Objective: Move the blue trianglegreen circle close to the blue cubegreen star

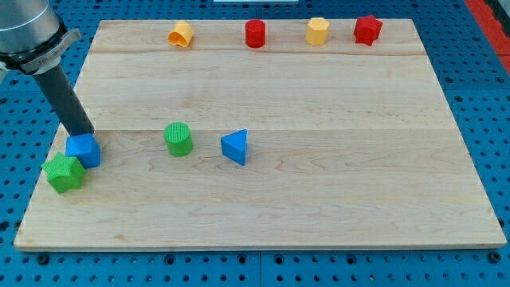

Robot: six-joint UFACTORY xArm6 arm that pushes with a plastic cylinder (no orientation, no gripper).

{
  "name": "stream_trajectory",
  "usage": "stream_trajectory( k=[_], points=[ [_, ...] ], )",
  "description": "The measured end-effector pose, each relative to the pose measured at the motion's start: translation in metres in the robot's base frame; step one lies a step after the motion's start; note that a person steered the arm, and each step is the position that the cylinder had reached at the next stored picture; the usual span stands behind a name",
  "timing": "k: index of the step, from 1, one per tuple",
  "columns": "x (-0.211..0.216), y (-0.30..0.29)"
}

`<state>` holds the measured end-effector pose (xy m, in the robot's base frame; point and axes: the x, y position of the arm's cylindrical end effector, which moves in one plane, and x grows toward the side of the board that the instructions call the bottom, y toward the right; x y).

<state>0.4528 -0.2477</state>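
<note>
A blue triangle lies a little left of the board's middle, with a green circle close on its left. A blue cube sits near the board's left edge, touching a green star just below and left of it. My tip comes down from the view's top left and stands right at the top edge of the blue cube, well to the left of the green circle and blue triangle.
Along the board's top edge sit a yellow block, a red cylinder, a yellow hexagonal block and a red star. The wooden board rests on a blue pegboard table.
</note>
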Motion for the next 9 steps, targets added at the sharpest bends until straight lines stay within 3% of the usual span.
stream_trajectory(
  k=[1, 2, 3, 4, 5, 7, 9],
  points=[
    [-0.032, 0.045],
    [-0.063, 0.048],
    [-0.054, 0.149],
    [0.007, 0.158],
    [0.042, 0.136],
    [0.061, 0.094],
    [0.051, 0.303]
  ],
)
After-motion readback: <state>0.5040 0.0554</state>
